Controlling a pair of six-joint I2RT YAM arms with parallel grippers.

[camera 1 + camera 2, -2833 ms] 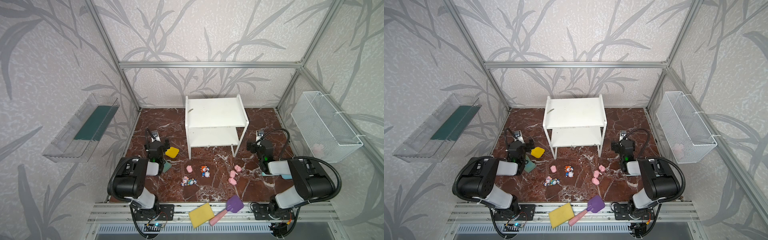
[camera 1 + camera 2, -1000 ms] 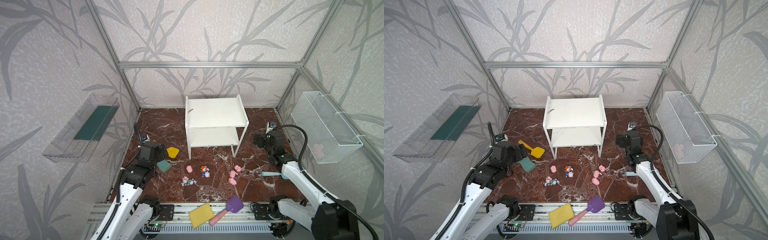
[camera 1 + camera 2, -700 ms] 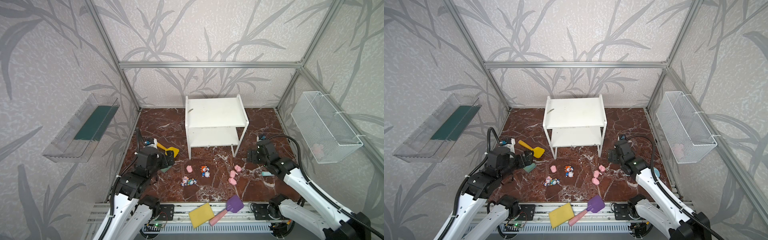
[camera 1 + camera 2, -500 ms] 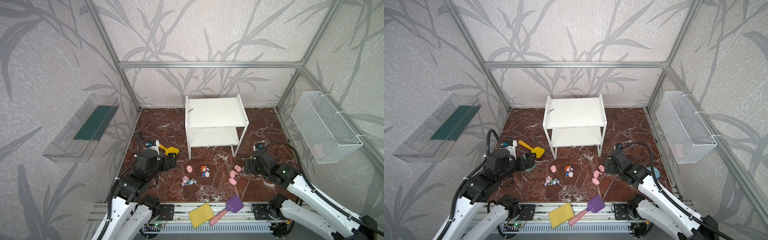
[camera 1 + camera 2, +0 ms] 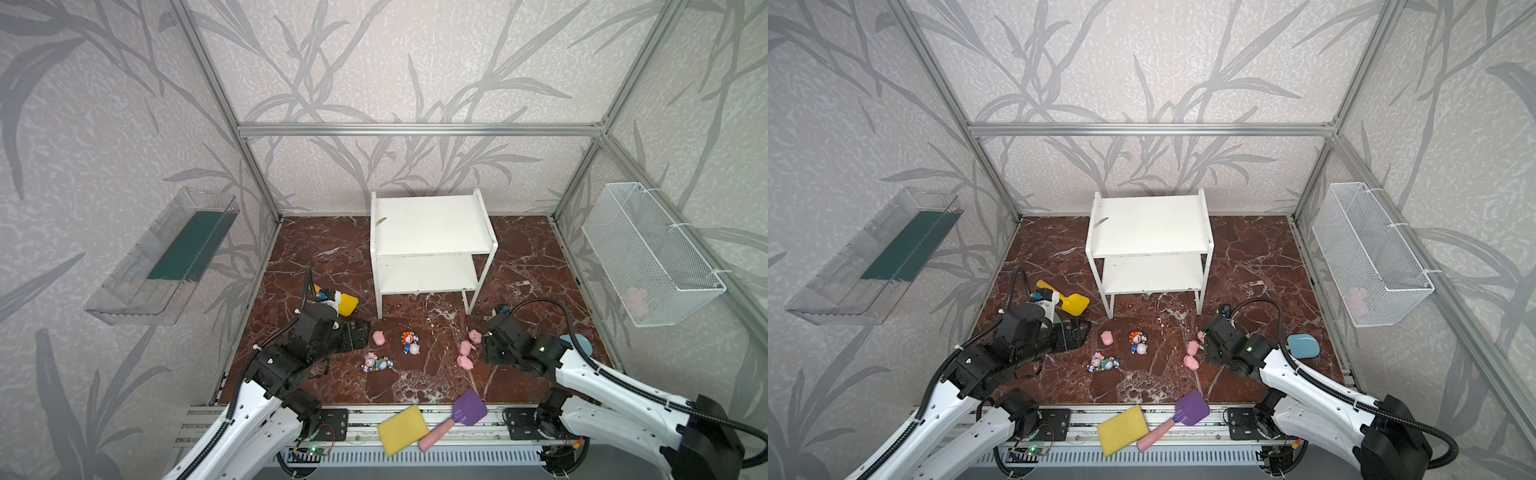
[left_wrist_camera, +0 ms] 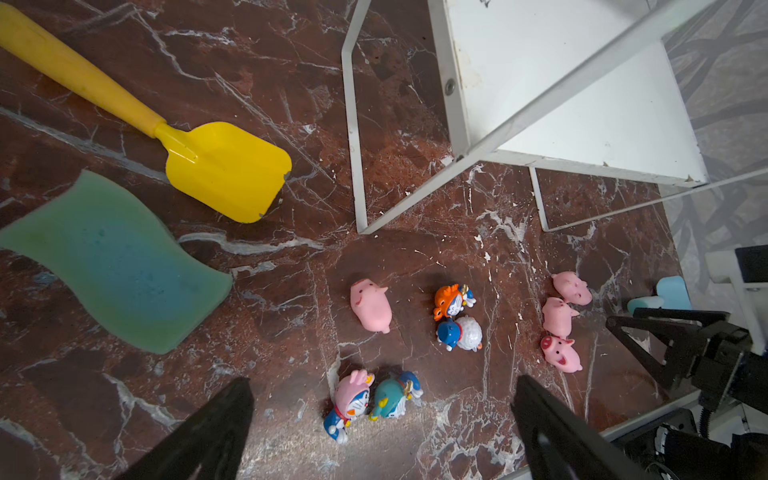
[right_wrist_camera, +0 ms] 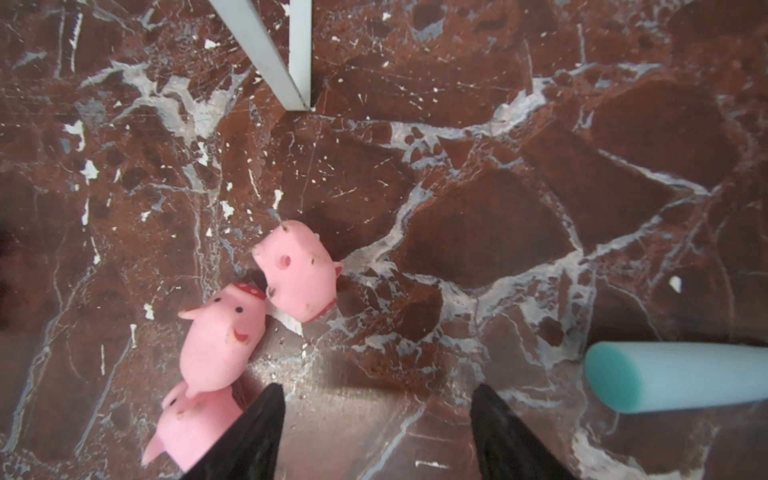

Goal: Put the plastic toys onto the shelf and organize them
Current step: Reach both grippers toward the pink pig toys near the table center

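The small glossy pink plastic pigs [image 7: 224,332] and multicoloured cartoon figurines [image 6: 351,399] lie on the marble floor [image 5: 316,249] before the bare white two-tier shelf [image 5: 430,224]; left gripper [image 6: 382,379] hangs higher and right gripper [image 7: 374,390] low, fingers apart, empty, likely readying pickups.

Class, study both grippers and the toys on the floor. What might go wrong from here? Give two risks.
1. Three pigs lie bunched together beside the open right gripper; closing on one may knock or drag its neighbours.
2. The pink figurine and teal figurine lie side by side ahead of the open left gripper; it may catch both, and one could slip out on the way to the shelf.
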